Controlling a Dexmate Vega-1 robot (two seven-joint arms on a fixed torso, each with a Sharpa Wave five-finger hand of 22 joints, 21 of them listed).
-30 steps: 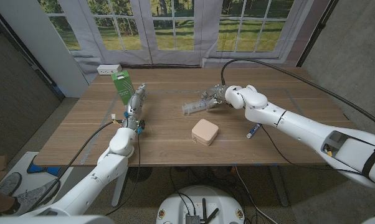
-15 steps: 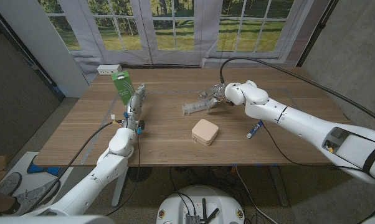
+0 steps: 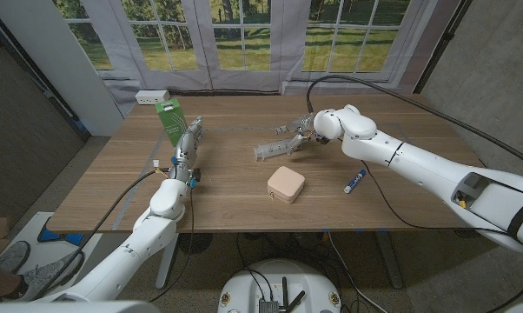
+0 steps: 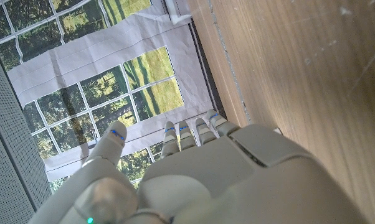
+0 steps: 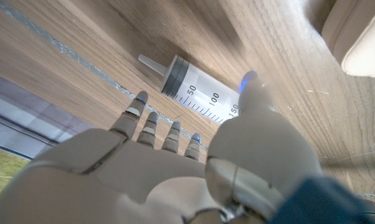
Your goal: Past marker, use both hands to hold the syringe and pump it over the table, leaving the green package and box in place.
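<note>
The clear syringe (image 3: 271, 150) lies on the wooden table (image 3: 227, 196) past the middle, its grey plunger seal and scale marks plain in the right wrist view (image 5: 197, 92). My right hand (image 3: 301, 132) is over the syringe's right end, fingers stretched out and thumb (image 5: 255, 118) apart from them, with the barrel lying between thumb and fingers. I cannot see a grip on it. My left hand (image 3: 188, 144) is held edge-down above the table with straight fingers, holding nothing, just right of the upright green package (image 3: 168, 119). The peach box (image 3: 286, 184) sits in front of the syringe.
A blue-and-white marker (image 3: 354, 181) lies right of the box, clear of my right forearm. A white power strip (image 3: 152, 96) sits at the table's far left corner. A black cable arcs over the right arm. Bare wood lies between the two hands.
My right forearm and wrist have swung a little toward the far side, while the hand stays at the syringe. The syringe, box, package and left hand have not moved.
</note>
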